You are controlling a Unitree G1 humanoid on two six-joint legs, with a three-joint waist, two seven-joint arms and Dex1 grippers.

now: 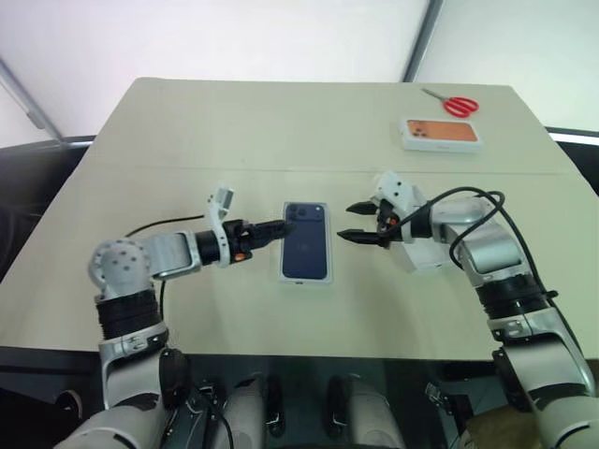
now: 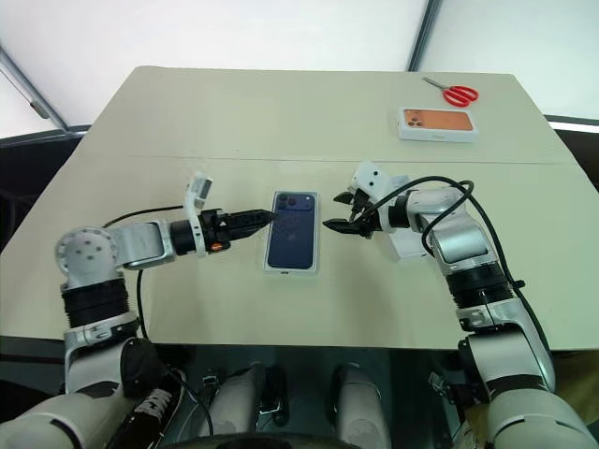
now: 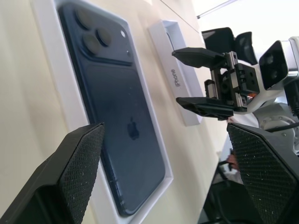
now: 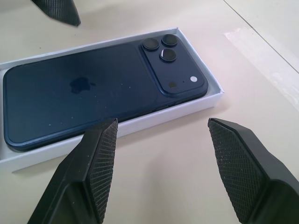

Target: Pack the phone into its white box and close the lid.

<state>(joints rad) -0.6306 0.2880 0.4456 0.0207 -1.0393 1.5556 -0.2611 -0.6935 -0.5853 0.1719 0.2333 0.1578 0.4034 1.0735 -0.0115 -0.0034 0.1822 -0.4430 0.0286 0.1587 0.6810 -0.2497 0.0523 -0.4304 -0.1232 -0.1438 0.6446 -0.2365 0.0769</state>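
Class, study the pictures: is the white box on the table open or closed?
Open. The white box has no cover on it: the phone lies inside, its back and cameras fully visible. The lid lies apart, beside it on the table.

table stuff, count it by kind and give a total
Phones: 1, the dark navy-blue smartphone lying in the shallow white cardboard box
Boxes and lids: 3, that box, the white lid near the right gripper, the white box with an orange phone picture
Scissors: 1, the red-handled scissors
Total: 5
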